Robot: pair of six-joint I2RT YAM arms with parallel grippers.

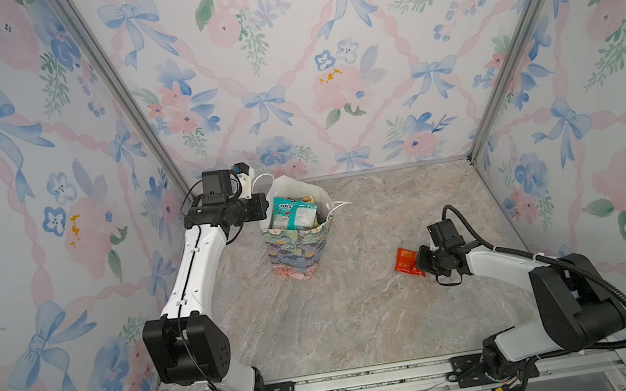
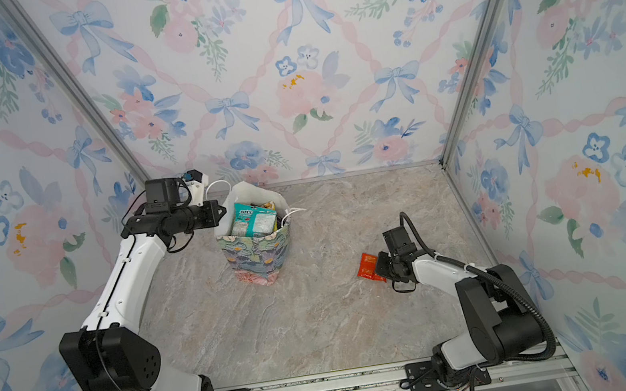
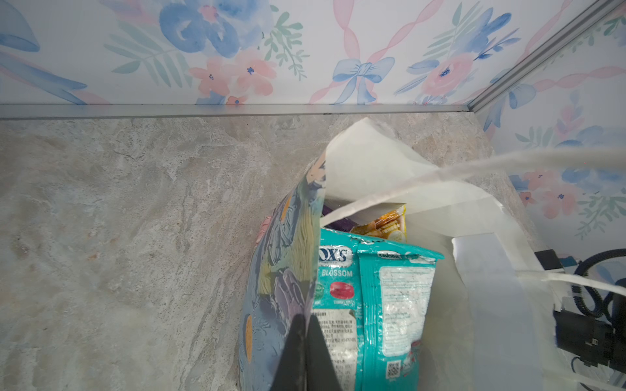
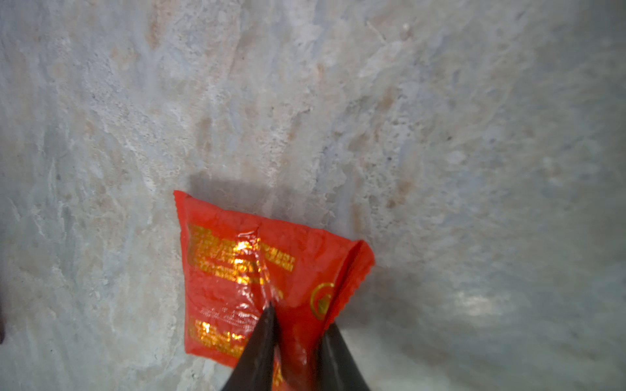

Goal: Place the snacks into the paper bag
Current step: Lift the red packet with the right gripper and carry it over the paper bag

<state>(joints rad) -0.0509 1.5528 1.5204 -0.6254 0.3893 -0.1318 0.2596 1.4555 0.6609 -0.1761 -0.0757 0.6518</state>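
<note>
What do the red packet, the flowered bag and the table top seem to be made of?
Red packet: probably thin plastic film, glossy; it shows bright glints, wrinkles and a notched edge.
Flowered bag: paper, matte, white inside; its walls hold sharp folds.
Table top: stone-like, veined grey and beige, with a dull sheen; whether it is real stone or printed laminate, I cannot tell.

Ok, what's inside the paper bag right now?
Inside the paper bag: a teal FOX'S packet on top, a yellow packet and a purple sliver behind it. Anything lower down is covered.
</note>
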